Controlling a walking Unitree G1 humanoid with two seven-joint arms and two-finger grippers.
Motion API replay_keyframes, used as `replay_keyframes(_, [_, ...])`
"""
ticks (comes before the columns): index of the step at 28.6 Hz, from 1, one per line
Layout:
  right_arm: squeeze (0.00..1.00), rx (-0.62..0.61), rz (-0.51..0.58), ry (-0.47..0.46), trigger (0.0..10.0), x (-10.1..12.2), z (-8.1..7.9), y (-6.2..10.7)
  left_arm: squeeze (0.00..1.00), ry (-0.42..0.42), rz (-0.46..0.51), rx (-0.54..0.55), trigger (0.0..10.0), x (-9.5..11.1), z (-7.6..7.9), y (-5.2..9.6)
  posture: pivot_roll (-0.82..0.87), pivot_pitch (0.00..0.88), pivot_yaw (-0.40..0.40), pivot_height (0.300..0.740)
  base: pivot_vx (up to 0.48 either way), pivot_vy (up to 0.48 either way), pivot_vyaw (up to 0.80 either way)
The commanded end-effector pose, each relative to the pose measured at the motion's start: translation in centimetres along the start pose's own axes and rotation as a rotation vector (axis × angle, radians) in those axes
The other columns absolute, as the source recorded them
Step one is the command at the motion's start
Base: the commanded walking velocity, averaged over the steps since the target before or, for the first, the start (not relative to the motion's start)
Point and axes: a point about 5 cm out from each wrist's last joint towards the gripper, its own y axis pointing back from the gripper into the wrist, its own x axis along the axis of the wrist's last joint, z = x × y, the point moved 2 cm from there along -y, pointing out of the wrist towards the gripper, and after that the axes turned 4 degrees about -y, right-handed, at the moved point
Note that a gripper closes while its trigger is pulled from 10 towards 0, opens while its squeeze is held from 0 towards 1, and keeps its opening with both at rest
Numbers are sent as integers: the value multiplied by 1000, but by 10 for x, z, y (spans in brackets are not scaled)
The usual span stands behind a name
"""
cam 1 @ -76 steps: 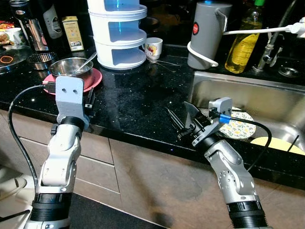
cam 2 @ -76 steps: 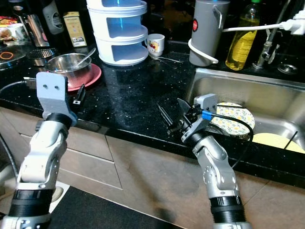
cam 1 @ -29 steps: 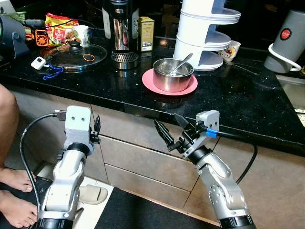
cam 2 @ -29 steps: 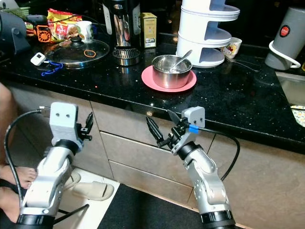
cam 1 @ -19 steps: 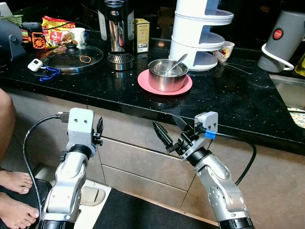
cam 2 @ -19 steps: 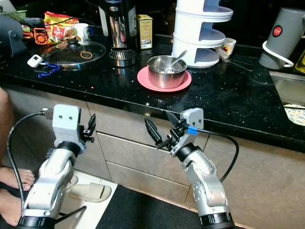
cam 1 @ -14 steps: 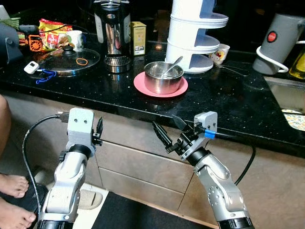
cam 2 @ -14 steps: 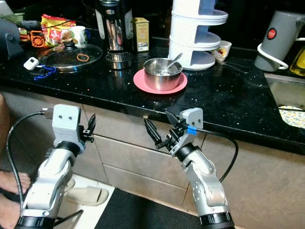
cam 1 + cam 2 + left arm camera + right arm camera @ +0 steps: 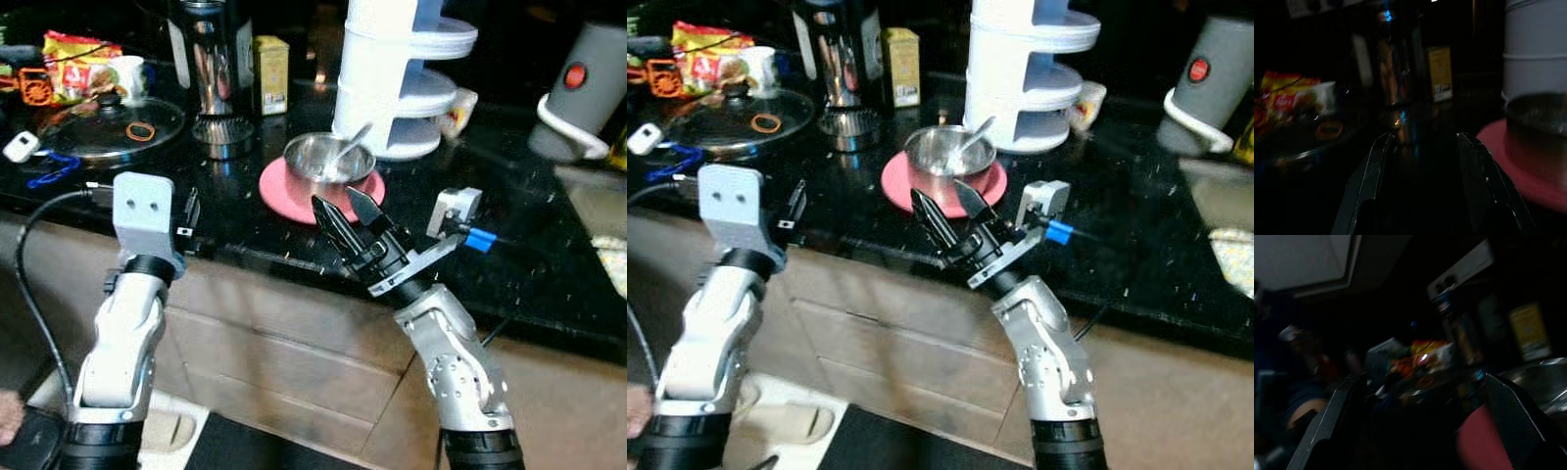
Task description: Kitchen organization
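A steel bowl (image 9: 328, 159) holding a spoon sits on a pink plate (image 9: 294, 196) on the black counter (image 9: 490, 196). My right gripper (image 9: 333, 198) is raised to counter height at the plate's near edge, open and empty, fingers pointing toward the bowl. In the right wrist view the bowl's rim (image 9: 1542, 374) lies beyond the right finger and part of the pink plate (image 9: 1479, 440) lies ahead between the spread fingers (image 9: 1337, 416). My left gripper (image 9: 191, 208) is held at the counter's front edge left of the plate; its fingers (image 9: 1371, 176) are open, with the bowl (image 9: 1537, 127) ahead of one finger.
A white tiered container (image 9: 402, 78) stands behind the bowl, a cup (image 9: 457, 110) and a grey kettle (image 9: 583, 88) to its right. A steel jug (image 9: 211, 69), a yellow box (image 9: 269, 61), a glass lid (image 9: 98, 122) and snack packets (image 9: 78, 59) stand at the left. Drawers (image 9: 284, 343) lie below.
The view has shifted and come closer to the counter. My right gripper has risen to the pink plate's near rim. The left gripper has moved to the counter edge.
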Motion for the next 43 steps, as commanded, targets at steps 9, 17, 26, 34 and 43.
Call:
replay_keyframes(9, [0, -55, -2, 5, 10000, 13, 8, -3, 0, 128, 92, -108, 10000, 27, 16, -5, 57, 0, -32, 740, 354, 0, -533])
replay_keyframes(17, [0, -67, 4, 15, 10000, 20, 11, -3, 0, 169, 123, -212, 10000, 39, 30, -4, 55, 0, -31, 740, 0, 0, -800])
replay_keyframes(26, [0, -71, -11, 31, 10000, 19, 13, -3, 0, 178, 124, -274, 10000, 43, 37, -2, 61, 0, -37, 740, 0, 0, -800])
replay_keyframes(34, [0, -71, -92, 93, 10000, 5, 13, -1, 0, 74, 67, -165, 10000, 37, 6, -14, 59, 0, -35, 740, 0, 0, 0])
replay_keyframes(43, [0, -39, -157, 138, 10000, -4, 9, 2, 0, 44, 2, -92, 10000, 26, -10, -26, 53, 0, -36, 740, 0, 0, 0])
